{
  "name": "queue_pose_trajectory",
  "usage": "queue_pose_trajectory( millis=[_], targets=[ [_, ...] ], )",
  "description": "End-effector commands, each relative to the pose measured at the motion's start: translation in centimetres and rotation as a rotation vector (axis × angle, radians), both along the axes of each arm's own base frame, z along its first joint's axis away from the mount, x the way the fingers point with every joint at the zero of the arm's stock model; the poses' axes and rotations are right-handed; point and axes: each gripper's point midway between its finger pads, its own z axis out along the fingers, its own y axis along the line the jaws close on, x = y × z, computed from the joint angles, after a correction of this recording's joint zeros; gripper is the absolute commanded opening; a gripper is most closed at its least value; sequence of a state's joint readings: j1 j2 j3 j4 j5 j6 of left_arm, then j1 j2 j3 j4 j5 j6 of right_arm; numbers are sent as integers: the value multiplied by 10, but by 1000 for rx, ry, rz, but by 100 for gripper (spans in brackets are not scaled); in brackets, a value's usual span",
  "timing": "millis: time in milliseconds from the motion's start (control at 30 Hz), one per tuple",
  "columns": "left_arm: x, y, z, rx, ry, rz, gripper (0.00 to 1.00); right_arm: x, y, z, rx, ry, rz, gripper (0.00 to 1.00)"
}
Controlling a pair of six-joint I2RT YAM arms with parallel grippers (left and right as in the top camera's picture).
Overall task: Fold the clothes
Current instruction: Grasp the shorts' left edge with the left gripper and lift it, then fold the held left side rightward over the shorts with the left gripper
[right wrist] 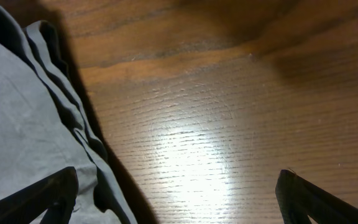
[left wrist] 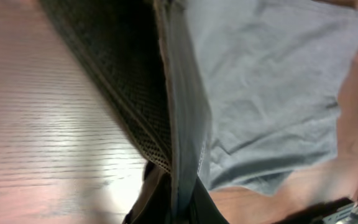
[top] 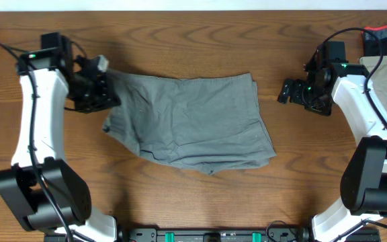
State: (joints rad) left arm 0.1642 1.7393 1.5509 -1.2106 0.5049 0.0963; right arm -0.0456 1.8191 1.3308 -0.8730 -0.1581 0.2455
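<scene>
shorts (top: 193,117) lie on tabletop (top: 180,195) | left tool (top: 107,91) pinches their 10 o'clock corner | right tool (top: 283,93) wide open, shorts at its 9 o'clock, not touching

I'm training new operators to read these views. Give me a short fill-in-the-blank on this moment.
1. The left gripper is ___ on the edge of the shorts.
2. The right gripper hangs beside the shorts, not touching them, with its jaws ___.
3. The table under the shorts is made of ___.

Missing words: shut; open; wood.
</scene>
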Motion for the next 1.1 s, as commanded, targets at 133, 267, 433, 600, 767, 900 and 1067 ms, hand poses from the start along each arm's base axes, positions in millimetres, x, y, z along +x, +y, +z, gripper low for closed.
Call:
queue_pose_trajectory(
  millis=[133,267,433,600,767,900,1067],
  targets=[
    [-9,-64,20,-12,-10,-87,6,-2,-8,-5,-52,11,-32,99],
    [-17,-96,35,-19,-42,-164,6,-8,-28,-11,-154,31,-101,99],
    [-25,-126,65,-31,-130,-241,6,-14,-28,-26,-148,40,-109,99],
    [-33,-153,83,-48,-203,-313,5,-23,-24,-43,-120,50,-128,99],
    [-40,-179,78,-54,-201,-389,6,-27,-14,-53,-64,48,-117,99],
    [-39,-197,69,-58,-199,-429,6,-29,-13,-55,-61,54,-127,99],
    [-27,-216,52,-70,-176,-414,6,-30,-11,-55,-46,61,-123,99]
  ],
)
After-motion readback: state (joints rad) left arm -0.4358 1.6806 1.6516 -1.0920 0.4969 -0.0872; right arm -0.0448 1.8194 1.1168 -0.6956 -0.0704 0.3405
